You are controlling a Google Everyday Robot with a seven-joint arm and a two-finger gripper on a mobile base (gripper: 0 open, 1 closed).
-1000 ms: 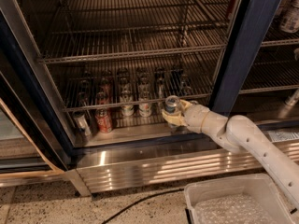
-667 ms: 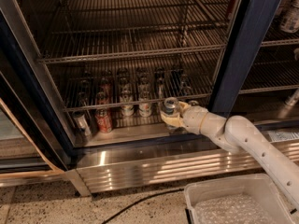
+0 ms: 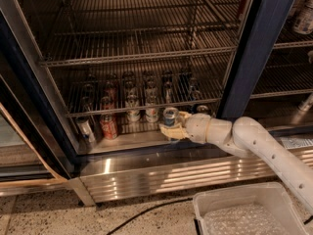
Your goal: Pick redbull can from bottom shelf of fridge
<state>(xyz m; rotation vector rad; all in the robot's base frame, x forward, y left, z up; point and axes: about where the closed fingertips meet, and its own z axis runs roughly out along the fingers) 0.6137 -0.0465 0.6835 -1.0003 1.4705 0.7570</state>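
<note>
Fridge (image 3: 254, 58): dark navy frame posts, chrome wire racks (image 3: 137, 55), ribbed stainless base panel (image 3: 171, 177) with a bright sheen.

Bottom shelf (image 3: 132, 142): smooth pale metal floor, carrying a cluster of upright drink cans (image 3: 142, 112) in rows running back into shadow; the labels in the rear rows are unreadable. At the front left stands a red can (image 3: 108, 126), and just beside it a silver can (image 3: 85, 129) that leans.

Redbull can (image 3: 170, 115): slim, blue and silver body with a shiny round top, upright at the front of the bottom shelf, right of the rows. The end effector (image 3: 175, 126) pinches it, one tan finger (image 3: 168, 134) on its near lower side and the other behind its right side. The lower finger hides the can's base, so I cannot tell whether it rests on the shelf.

Arm (image 3: 264, 146): white, rounded, perforated shell, reaching in from the lower right.

On the speckled floor: a white plastic bin (image 3: 200, 204), rectangular, holding only a bubbly clear lining. A black cable (image 3: 142, 212) runs up beside it.

Against 0.7 s ago: can and end effector together sit slightly further left and nearer the shelf's front edge. The other cans are unchanged.
</note>
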